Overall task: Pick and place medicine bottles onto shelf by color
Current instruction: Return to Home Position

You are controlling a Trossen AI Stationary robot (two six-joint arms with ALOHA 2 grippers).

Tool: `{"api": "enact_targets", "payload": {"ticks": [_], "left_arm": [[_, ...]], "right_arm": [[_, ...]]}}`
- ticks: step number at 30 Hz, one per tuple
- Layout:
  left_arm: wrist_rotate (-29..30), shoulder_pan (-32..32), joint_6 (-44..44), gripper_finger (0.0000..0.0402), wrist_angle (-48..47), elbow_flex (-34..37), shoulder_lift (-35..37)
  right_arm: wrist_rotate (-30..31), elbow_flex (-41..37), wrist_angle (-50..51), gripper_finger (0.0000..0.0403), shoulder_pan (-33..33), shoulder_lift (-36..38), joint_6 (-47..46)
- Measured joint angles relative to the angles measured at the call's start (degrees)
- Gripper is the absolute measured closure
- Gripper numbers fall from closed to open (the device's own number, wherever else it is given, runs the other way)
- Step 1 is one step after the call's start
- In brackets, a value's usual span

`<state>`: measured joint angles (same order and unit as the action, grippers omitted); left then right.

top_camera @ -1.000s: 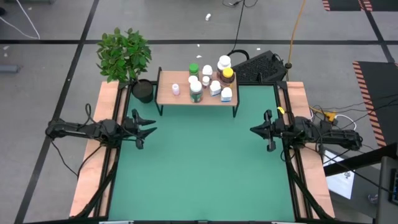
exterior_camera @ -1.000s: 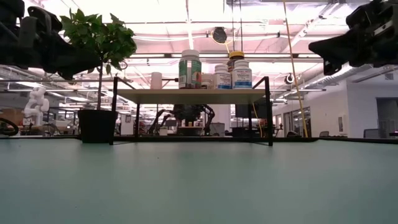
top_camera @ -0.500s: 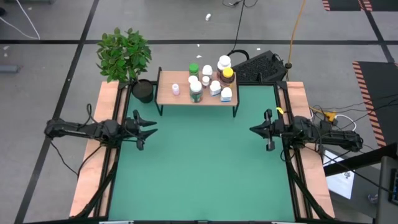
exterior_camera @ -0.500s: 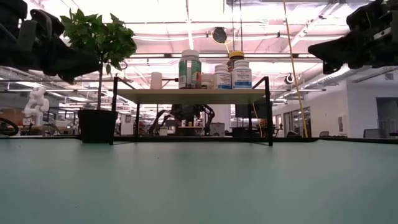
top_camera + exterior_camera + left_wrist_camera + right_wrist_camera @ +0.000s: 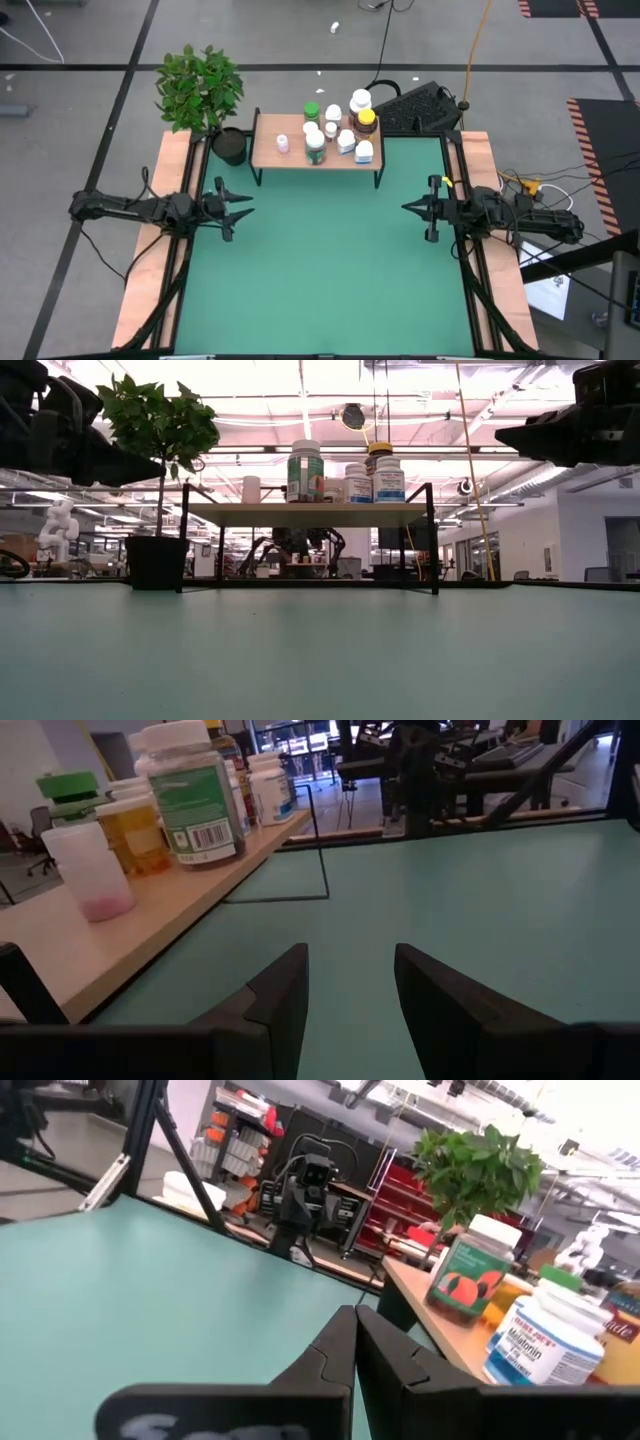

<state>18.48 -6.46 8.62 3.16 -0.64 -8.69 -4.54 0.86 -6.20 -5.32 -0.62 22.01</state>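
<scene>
Several medicine bottles [image 5: 335, 128] stand upright on their bases on the light-wood shelf [image 5: 272, 154] at the table's far edge. Among them are a green-capped one [image 5: 311, 110], an amber one with a yellow cap [image 5: 366, 120] and a small pinkish vial [image 5: 282, 144]. In the low view the bottles [image 5: 345, 475] stand in a row on the shelf [image 5: 310, 513]. My left gripper [image 5: 245, 207] hovers open over the table's left side, with the shelf [image 5: 120, 935] off to the left of its fingers. My right gripper [image 5: 405, 208] hovers shut over the right side, facing the other arm.
A leafy plant [image 5: 200, 85] in a black pot [image 5: 230, 145] stands just left of the shelf. A black keyboard [image 5: 420, 108] lies beyond the far right corner. Wooden rails [image 5: 170, 200] [image 5: 490, 170] flank the green mat [image 5: 330, 270], which lies bare between the arms.
In the low view my right gripper has tipped a little, and its fingers now point nearly level. The bottles and the shelf stand as before.
</scene>
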Motion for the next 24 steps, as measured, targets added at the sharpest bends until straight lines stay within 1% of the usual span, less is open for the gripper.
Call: {"api": "enact_targets", "payload": {"ticks": [24], "left_arm": [[0.02,0.00,0.11,0.0250,0.11,0.02,0.00]], "right_arm": [[0.00,-0.02,0.28,0.0401,0.00,0.02,0.78]]}}
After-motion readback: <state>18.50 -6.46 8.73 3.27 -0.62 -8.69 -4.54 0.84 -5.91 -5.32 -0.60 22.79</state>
